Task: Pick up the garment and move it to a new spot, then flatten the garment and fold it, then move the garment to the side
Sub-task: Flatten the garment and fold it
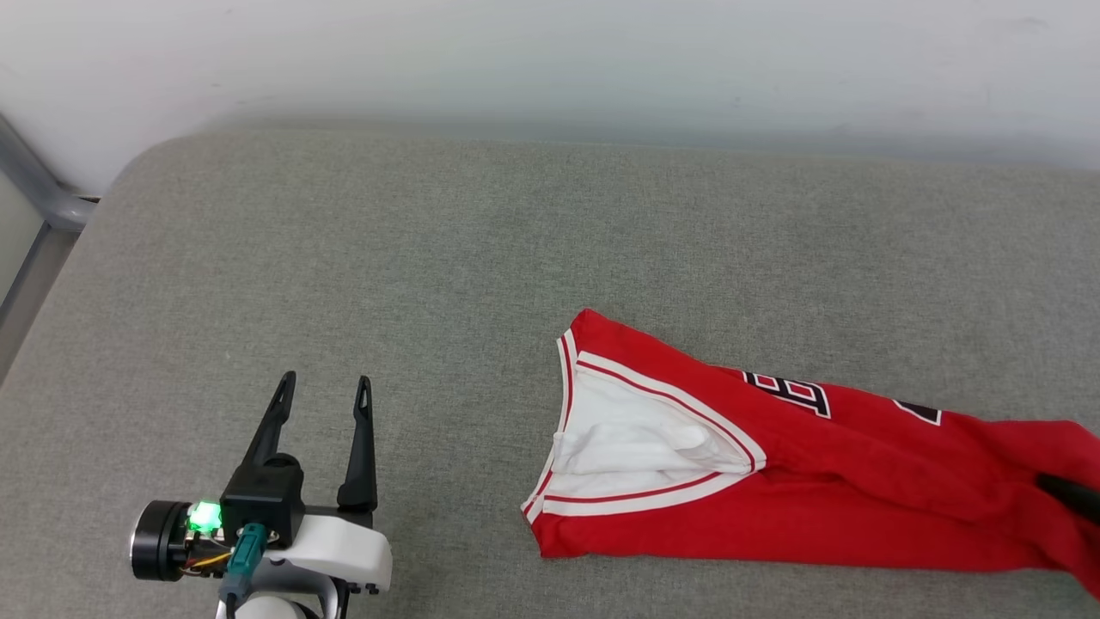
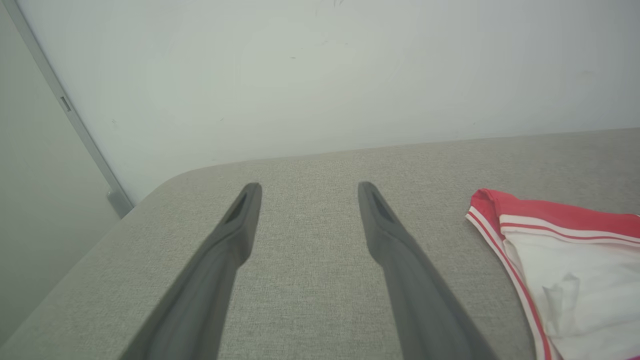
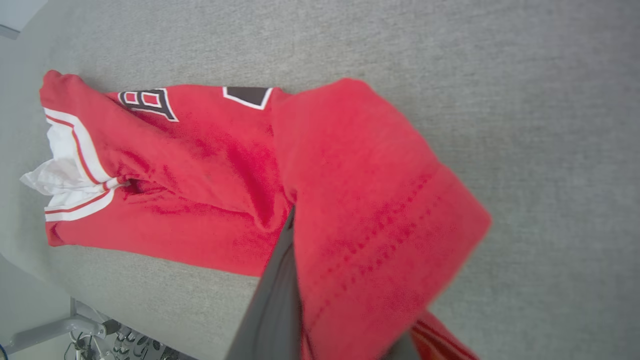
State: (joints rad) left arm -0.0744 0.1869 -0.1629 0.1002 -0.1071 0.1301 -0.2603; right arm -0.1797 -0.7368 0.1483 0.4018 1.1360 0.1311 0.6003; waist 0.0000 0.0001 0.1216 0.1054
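The red jersey [image 1: 773, 481] lies bunched lengthwise on the grey fabric surface [image 1: 430, 258], toward the right of the head view, its white inside visible through the opening [image 1: 627, 438] with red-and-white striped trim facing left and black-and-white lettering [image 1: 795, 393] showing on the chest. The right gripper [image 3: 295, 220] is pinched on the shirt's right-hand end; in the right wrist view the red cloth drapes over its fingers [image 3: 277, 290], hem raised off the surface. The left gripper [image 1: 326, 378] hovers at the lower left with jaws spread wide, holding nothing, well apart from the shirt. A white wall [image 1: 550, 60] stands behind the surface
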